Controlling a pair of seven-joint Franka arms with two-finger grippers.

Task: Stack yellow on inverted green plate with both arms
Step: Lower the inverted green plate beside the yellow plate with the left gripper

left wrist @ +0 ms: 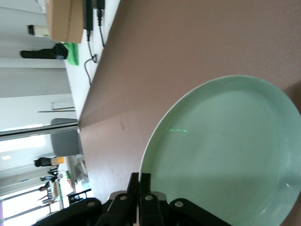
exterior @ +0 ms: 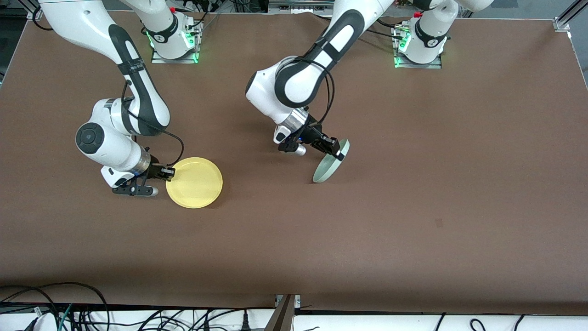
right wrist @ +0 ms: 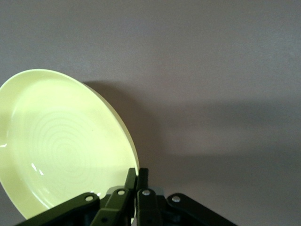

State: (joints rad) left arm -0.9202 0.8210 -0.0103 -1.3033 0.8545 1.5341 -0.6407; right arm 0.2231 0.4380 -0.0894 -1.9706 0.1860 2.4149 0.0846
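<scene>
A: What is the setting?

B: A broad brown tabletop, with cables along its edge nearest the front camera.

A: Where is the green plate?

B: The green plate is tipped steeply up on edge, its low rim at or just above the tabletop. The left gripper is clamped on its upper rim, the fingers pressed together on the edge. The left arm reaches down from its base with the wrist turned sideways.

A: And the yellow one?

B: The yellow plate sits open side up, toward the right arm's end. The right gripper pinches its rim, fingers closed on the edge, the plate spreading away from them. The right arm is raised, with its forearm well above the tabletop.

A: How many of each?

B: Two plates, one green and one yellow; two arms, each holding one.
</scene>
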